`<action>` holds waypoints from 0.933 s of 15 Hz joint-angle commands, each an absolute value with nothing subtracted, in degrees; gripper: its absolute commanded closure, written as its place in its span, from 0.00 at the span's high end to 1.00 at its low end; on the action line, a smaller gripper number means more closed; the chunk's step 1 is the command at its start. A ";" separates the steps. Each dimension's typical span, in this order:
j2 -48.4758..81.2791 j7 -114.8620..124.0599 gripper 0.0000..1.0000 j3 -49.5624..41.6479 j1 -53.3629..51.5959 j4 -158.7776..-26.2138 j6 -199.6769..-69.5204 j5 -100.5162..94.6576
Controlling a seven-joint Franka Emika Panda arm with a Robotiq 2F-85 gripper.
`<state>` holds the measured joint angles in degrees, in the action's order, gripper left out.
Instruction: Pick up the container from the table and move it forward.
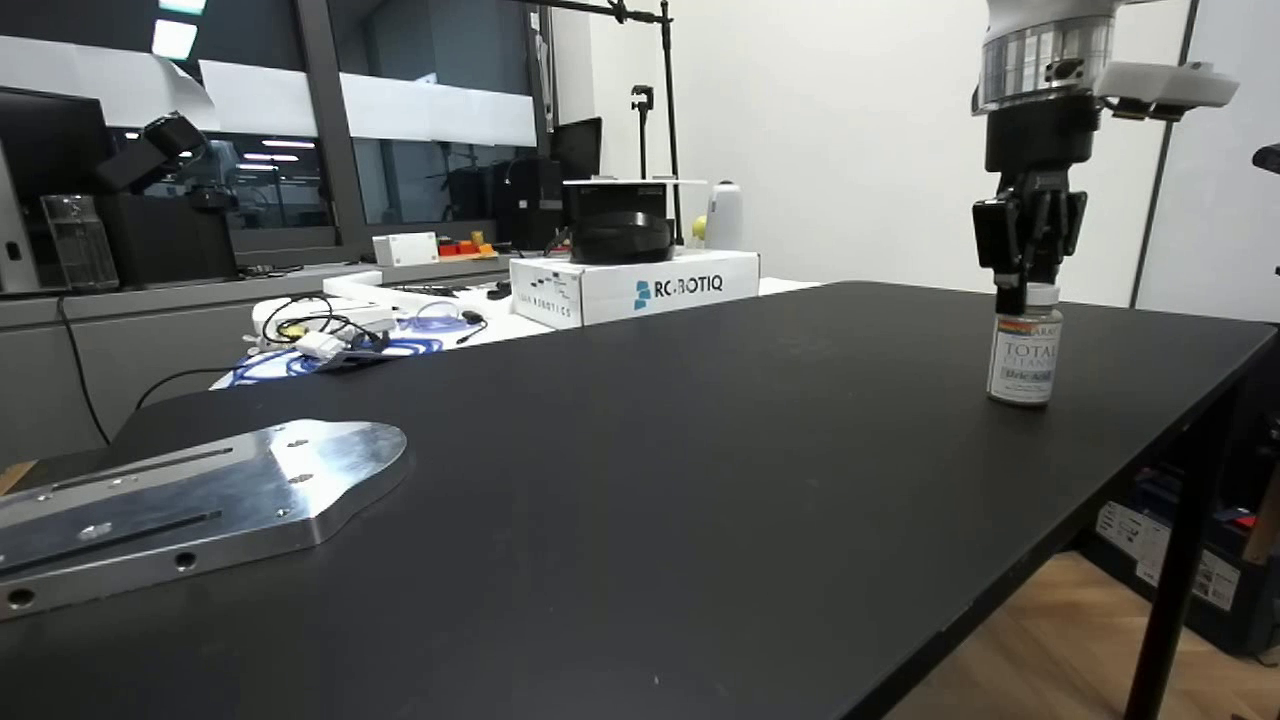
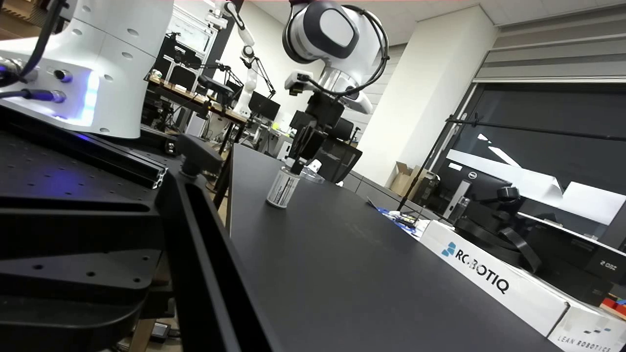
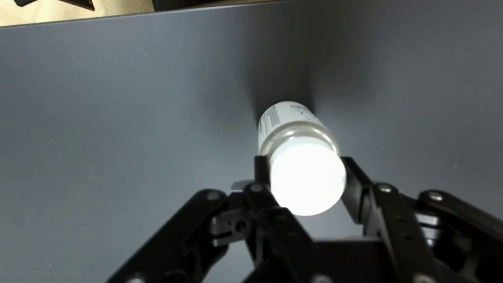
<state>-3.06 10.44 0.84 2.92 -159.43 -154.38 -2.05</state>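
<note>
Wrist view: tool (image 3: 306, 171) tight around the white-capped container (image 3: 300, 155), dark table (image 3: 118, 118) beneath.

"What sort of place are we seeing?"

"It's looking like a robot lab. A white robot base (image 2: 115, 63) is shining with a blue light, and a far robot arm (image 2: 250, 80) is standing way in the back."

"What else is showing that?"

"A white box (image 2: 489, 276) is saying LEAN ROBOTICS. White wires (image 1: 420, 344) are lying in loops, a shiny metal plate (image 1: 200, 490) with holes is resting on the black table (image 1: 640, 480), and a computer screen (image 2: 481, 186) is standing by the window (image 2: 538, 122)."
</note>
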 commanded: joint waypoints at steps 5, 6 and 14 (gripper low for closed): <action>-12.26 7.17 0.19 0.70 1.56 -158.79 -147.94 -0.46; -13.56 6.83 0.19 0.79 1.37 -158.73 -147.09 -0.44; -14.85 5.07 0.44 0.98 0.80 -158.95 -145.39 -0.47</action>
<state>-14.80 5.09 1.00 0.80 -158.99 -145.49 -0.48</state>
